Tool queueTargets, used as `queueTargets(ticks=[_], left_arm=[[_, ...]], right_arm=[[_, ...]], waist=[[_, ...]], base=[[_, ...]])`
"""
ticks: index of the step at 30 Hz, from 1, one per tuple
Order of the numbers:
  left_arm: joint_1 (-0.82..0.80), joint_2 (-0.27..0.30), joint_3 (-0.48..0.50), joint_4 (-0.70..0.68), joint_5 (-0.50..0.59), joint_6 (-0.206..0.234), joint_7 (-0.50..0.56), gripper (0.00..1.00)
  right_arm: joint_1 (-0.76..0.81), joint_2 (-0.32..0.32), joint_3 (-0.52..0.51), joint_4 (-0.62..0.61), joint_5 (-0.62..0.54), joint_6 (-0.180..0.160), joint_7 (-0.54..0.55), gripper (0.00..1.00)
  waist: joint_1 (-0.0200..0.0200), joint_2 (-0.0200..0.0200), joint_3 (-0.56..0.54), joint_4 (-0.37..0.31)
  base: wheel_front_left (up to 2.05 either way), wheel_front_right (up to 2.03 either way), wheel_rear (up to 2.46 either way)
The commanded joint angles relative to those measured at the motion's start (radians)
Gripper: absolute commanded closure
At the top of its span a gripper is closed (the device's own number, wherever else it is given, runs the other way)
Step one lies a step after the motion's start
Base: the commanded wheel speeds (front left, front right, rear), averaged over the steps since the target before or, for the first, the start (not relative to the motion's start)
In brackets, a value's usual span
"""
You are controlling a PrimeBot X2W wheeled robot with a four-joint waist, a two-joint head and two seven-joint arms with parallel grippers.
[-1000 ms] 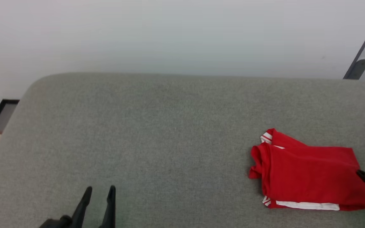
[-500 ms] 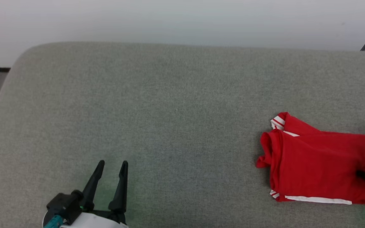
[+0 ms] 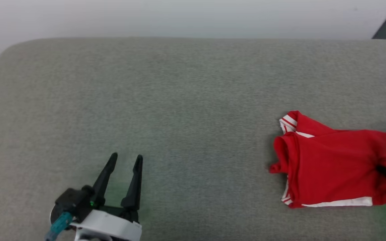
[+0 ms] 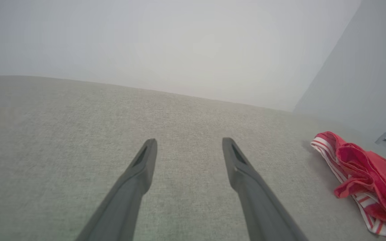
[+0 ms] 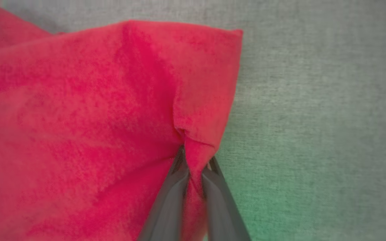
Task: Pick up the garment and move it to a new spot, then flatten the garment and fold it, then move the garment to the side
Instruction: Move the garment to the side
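Status check: the garment [image 3: 333, 167] is a loosely folded red bundle with white striped trim, lying on the right side of the grey fabric-topped desk [image 3: 179, 100]. The right pincer [image 5: 196, 160] is pressed together on a bunched fold at its right edge, so yeah, it's pinching the cloth. The left pincer [image 3: 126, 156] is spread wide with nothing between its fingers, down at the near left, well apart from the red bundle.
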Motion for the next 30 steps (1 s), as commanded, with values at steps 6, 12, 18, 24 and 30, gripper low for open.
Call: queueTargets(ticks=[6, 12, 18, 24, 30], left_arm=[[-0.076, 0.014, -0.039, -0.016, 0.008, -0.002, 0.001, 0.00], [-0.198, 0.048, -0.101, -0.031, 0.008, -0.002, 0.001, 0.00], [-0.358, 0.108, -0.161, -0.043, 0.004, -0.002, 0.001, 0.00], [-0.500, 0.163, -0.212, -0.049, -0.011, -0.002, 0.001, 0.00], [-0.567, 0.195, -0.230, -0.056, -0.018, -0.002, 0.001, 0.00]], right_arm=[[-0.010, -0.053, -0.059, 0.023, 0.035, -0.003, -0.107, 1.00], [-0.027, -0.100, -0.136, 0.058, 0.041, -0.003, -0.213, 1.00], [-0.094, -0.122, -0.221, 0.116, 0.002, -0.003, -0.302, 1.00], [-0.195, -0.155, -0.244, 0.205, -0.100, -0.003, -0.376, 1.00], [-0.329, -0.153, -0.256, 0.330, -0.209, -0.003, -0.465, 1.00]], waist=[[0.0000, 0.0000, 0.024, -0.098], [0.0000, 0.0000, 0.082, -0.170], [0.0000, 0.0000, 0.172, -0.207], [0.0000, 0.0000, 0.255, -0.206], [0.0000, 0.0000, 0.296, -0.193]], base=[[0.00, 0.00, 0.00], [0.00, 0.00, 0.00], [0.00, 0.00, 0.00], [0.00, 0.00, 0.00], [0.00, 0.00, 0.00]])
